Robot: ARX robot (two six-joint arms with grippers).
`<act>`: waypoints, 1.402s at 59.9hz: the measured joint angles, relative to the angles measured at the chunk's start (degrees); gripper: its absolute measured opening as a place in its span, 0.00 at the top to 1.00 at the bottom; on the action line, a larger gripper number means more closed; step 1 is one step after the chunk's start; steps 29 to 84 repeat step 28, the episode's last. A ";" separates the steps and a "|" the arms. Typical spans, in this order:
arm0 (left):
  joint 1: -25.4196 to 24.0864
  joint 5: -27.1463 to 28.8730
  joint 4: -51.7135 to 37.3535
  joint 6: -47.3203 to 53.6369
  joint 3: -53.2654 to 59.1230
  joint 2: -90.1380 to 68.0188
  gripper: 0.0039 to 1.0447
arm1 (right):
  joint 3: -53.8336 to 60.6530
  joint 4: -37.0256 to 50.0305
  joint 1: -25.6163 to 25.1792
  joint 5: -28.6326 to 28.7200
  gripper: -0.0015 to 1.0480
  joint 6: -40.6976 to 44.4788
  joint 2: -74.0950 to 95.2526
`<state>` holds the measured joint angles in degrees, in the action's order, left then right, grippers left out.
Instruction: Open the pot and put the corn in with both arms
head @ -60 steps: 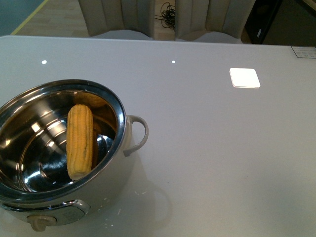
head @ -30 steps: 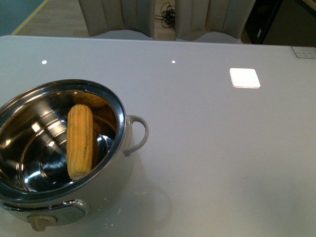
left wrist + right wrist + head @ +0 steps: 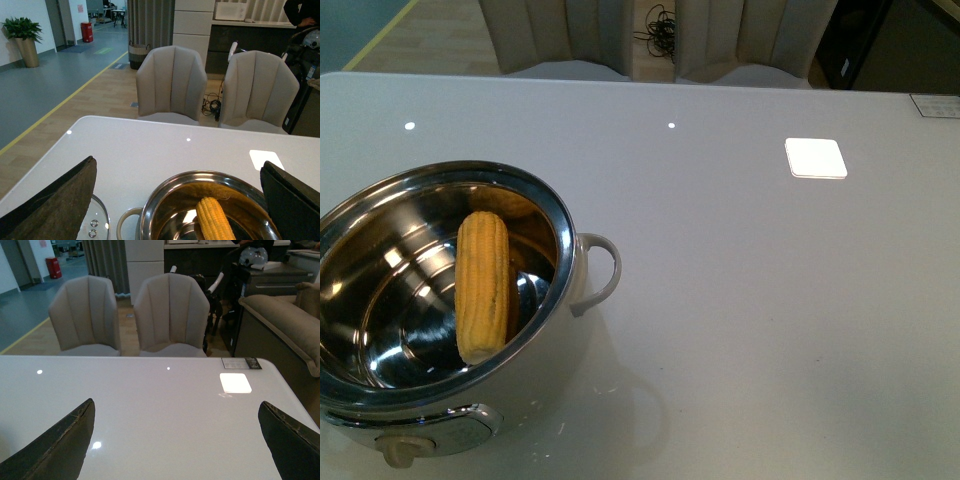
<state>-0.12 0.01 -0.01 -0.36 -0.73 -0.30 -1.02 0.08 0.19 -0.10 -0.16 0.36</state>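
Left end effector (image 3: 177, 200): dark, felt-like tapered fingers. Right end effector (image 3: 177, 437): black, scuffed edges.

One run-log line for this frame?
cream-white steel-lined pot: lid off | yellow corn cob: inside pot | left tool: open | right tool: open

Open table (image 3: 770, 330) right of pot (image 3: 555, 345)

The setting was an open-plan showroom or office-type interior furnished to resemble a dining and lounge area. A glossy white table (image 3: 165, 410) stood with two padded beige chairs (image 3: 170, 315) drawn up at its far edge, a beige sofa (image 3: 285, 325) was to one side, and dark counter units ran behind. A grey floor marked with a yellow line (image 3: 55, 107), a potted plant (image 3: 22, 40) and a red bin (image 3: 87, 32) pointed to commercial premises rather than a private home
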 joint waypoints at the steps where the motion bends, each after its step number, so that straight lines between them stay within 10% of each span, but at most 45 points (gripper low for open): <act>1: 0.00 0.00 0.00 0.00 0.00 0.00 0.07 | 0.00 0.00 0.00 0.00 0.09 0.00 0.00; 84: 0.00 0.00 0.00 0.00 0.00 0.00 0.07 | 0.00 0.00 0.00 0.02 0.09 0.00 0.00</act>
